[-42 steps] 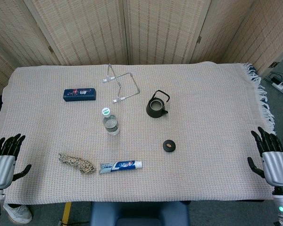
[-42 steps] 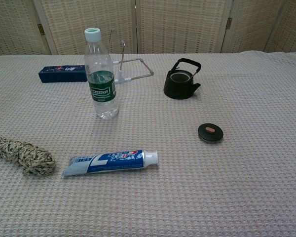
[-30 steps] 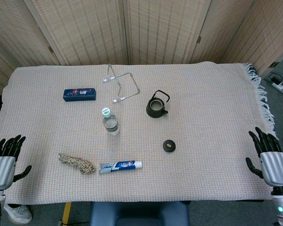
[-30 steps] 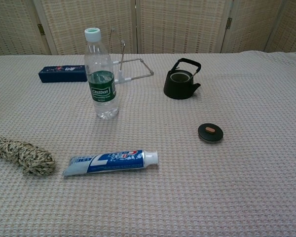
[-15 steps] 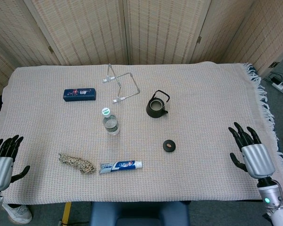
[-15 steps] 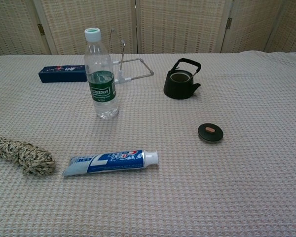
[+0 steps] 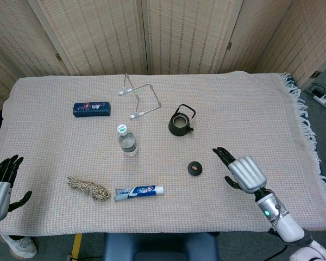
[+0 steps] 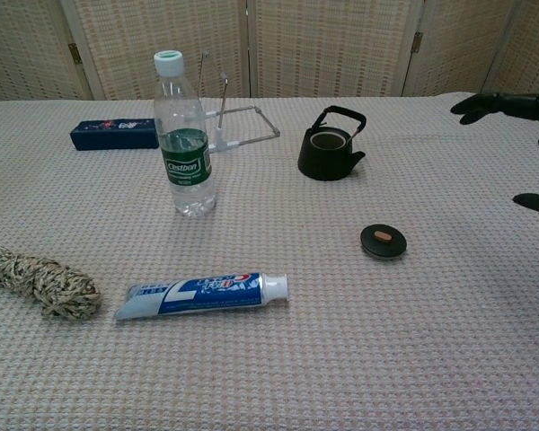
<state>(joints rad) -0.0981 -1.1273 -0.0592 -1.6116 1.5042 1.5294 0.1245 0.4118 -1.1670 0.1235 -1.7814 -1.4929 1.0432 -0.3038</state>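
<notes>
My right hand [image 7: 239, 169] hovers open over the cloth, its fingers [image 8: 494, 105] apart and pointing toward the small black teapot lid [image 7: 194, 168] [image 8: 383, 241] a little to its left. It holds nothing. A black teapot [image 7: 180, 123] [image 8: 331, 147] stands without its lid beyond that. At the table's left front edge my left hand [image 7: 1, 182] is open and empty, nearest the bundle of rope [image 7: 88, 188] [image 8: 41, 283]. A toothpaste tube [image 7: 139, 191] [image 8: 203, 295] lies near the front, and a water bottle [image 7: 127, 141] [image 8: 184, 136] stands upright behind it.
A dark blue box [image 7: 92, 109] [image 8: 114, 134] lies at the back left. A metal wire stand [image 7: 139, 99] [image 8: 241, 126] sits behind the bottle. The woven cloth [image 7: 250, 109] covers the table, its fringe hanging at the right edge. Folding screens [image 7: 179, 32] close off the back.
My right hand has swung in from the table's right edge toward the teapot lid and now shows in the chest view. My left hand has stayed nearly still at the left edge.
</notes>
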